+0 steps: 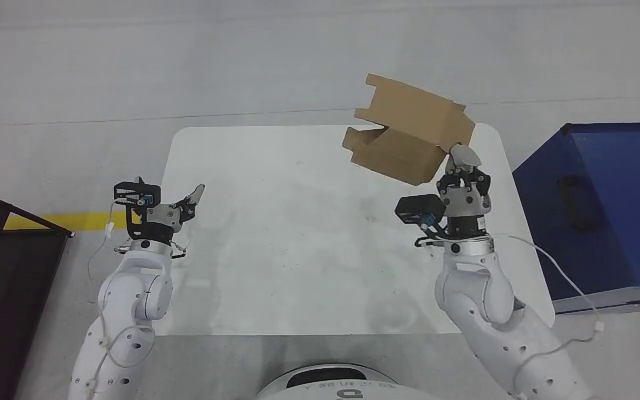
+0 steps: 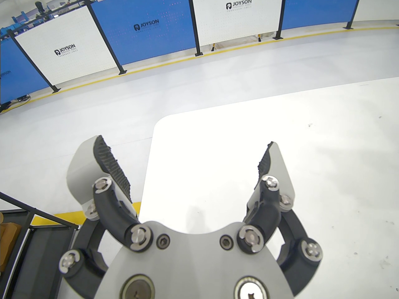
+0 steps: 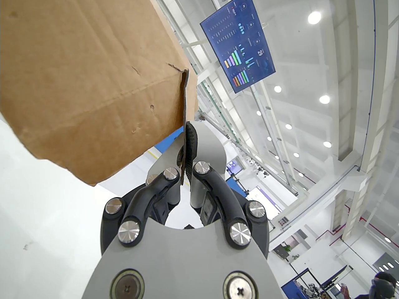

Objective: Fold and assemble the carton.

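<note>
Firmly, the right claw (image 3: 187, 144) clamps the carton's (image 3: 87, 63) edge, holding it tilted over the desk's (image 1: 290, 270) far right corner; the left claw (image 2: 185, 144) gapes empty by the left edge.

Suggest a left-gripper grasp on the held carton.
Probably a flap at the carton's open end, coming from the robot's left: that end faces the open left gripper, and thin board suits its fingers. The right gripper pinches the opposite edge.

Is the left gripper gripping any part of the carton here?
No, the left gripper stands open and empty, while the right gripper pinches the carton by its edge.
</note>
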Available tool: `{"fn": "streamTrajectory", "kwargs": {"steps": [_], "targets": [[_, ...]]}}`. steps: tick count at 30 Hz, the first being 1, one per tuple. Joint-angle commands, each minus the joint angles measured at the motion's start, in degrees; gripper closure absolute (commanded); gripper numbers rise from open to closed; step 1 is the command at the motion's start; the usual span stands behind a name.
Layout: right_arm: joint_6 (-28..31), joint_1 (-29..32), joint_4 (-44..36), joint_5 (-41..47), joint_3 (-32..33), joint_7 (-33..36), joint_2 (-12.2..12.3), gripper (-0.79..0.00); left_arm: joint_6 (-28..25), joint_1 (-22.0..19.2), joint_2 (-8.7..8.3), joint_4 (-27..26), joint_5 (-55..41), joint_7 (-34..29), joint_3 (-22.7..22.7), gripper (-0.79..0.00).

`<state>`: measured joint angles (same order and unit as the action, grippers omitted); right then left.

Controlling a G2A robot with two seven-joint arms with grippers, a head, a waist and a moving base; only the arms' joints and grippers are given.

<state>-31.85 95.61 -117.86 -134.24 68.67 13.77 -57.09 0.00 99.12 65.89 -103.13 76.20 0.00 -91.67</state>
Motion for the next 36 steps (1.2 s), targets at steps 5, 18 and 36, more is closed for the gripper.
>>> {"fn": "streamTrajectory", "kwargs": {"steps": [5, 18, 36], "targets": [[4.0, 0.1, -1.7, 13.0, -1.6, -6.0, -0.8, 0.0, 0.0, 0.0, 0.0, 0.0, 0.0, 0.0, 0.0, -0.785], [35.9, -3.4, 12.6, 62.0, 6.6, -32.1, -1.0, 0.0, 0.0, 0.0, 0.0, 0.0, 0.0, 0.0, 0.0, -0.785], [30.5, -10.7, 21.6, 64.0, 0.9, -32.0, -3.2, 0.0, -22.7, -2.0, 0.66, -11.3, -17.2, -5.0, 11.9, -0.785]]}}
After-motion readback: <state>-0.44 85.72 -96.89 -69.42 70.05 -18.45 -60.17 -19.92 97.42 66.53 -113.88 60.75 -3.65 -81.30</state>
